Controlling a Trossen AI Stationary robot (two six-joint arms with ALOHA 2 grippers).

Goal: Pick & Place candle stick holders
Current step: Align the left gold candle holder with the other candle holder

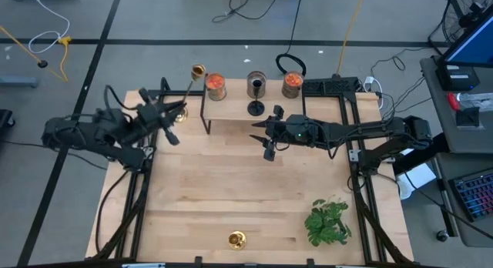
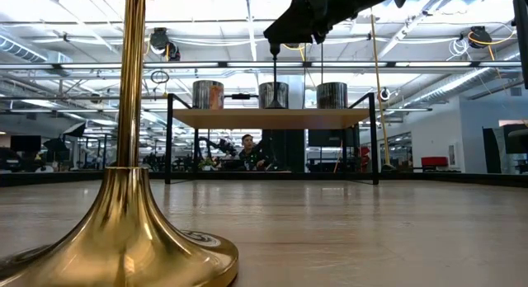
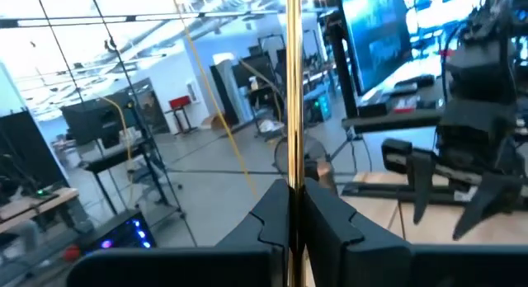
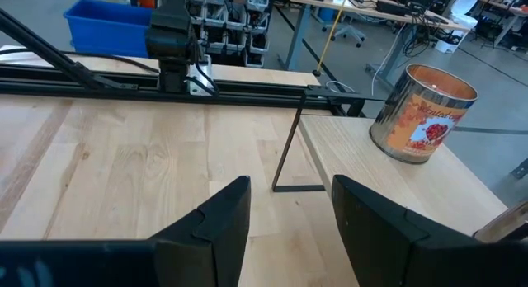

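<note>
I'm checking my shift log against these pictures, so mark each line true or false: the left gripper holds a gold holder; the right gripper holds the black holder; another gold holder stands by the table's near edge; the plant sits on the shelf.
1. The left gripper is shut on a shiny gold brass candle stick holder. True.
2. The right gripper holds the black stemmed holder. False: it is open and empty; that holder stands on the raised wooden shelf.
3. A second gold holder stands near the table's front edge. True.
4. The leafy green plant sits on the shelf. False: it is on the table.

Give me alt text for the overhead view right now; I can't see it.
The left gripper holds a gold candle holder tilted beside a small raised shelf carrying three jars and a black candle holder. The open right gripper hovers empty in front of the shelf. Another gold holder stands at the near edge, a leafy plant beside it.
</note>
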